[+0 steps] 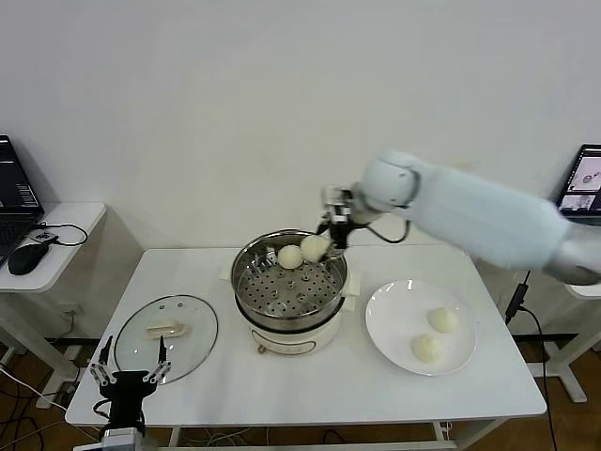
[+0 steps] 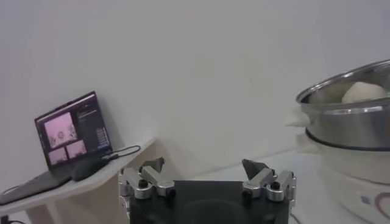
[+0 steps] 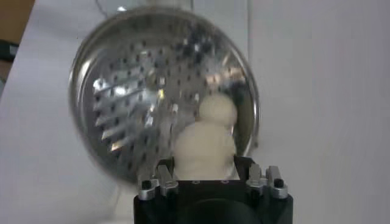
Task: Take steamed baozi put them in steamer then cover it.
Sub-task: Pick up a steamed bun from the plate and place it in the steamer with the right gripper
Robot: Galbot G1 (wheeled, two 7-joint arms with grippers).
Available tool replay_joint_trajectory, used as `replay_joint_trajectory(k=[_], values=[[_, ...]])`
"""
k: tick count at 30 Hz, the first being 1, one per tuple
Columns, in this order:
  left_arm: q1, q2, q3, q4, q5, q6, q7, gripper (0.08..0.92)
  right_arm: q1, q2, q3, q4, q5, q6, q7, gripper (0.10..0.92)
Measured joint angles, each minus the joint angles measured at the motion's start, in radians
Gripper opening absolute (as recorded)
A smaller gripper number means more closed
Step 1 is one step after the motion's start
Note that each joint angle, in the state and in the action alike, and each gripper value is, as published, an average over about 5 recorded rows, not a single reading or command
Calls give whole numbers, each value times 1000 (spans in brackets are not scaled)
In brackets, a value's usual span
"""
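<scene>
The right gripper (image 1: pixel 329 242) is reaching over the far rim of the steamer (image 1: pixel 246 282), its fingers clamped on one steamed baozi (image 1: pixel 315 247) — in the right wrist view that bun (image 3: pixel 205 148) is sitting between the fingers above the perforated basket (image 3: pixel 122 109). A second bun (image 1: pixel 290 256) is lying in the basket just beside the held one, to the left. Two more buns (image 1: pixel 442 319) (image 1: pixel 427 349) are resting on the white plate (image 1: pixel 390 324), to the right of the steamer on the table (image 1: pixel 376 395). The cover (image 1: pixel 167 336) is lying flat on the table left of the steamer, handle up. The left gripper (image 1: pixel 130 374) is idling at the table's near-left edge — fingers spread apart, holding nothing.
</scene>
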Motion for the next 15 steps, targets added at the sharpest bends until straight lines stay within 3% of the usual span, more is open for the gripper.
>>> replay_joint_trajectory(k=[15], values=[[3,-4,-7,-5,3,-8,-4,823,-99,262,-13,-241,-32,6,47,635]])
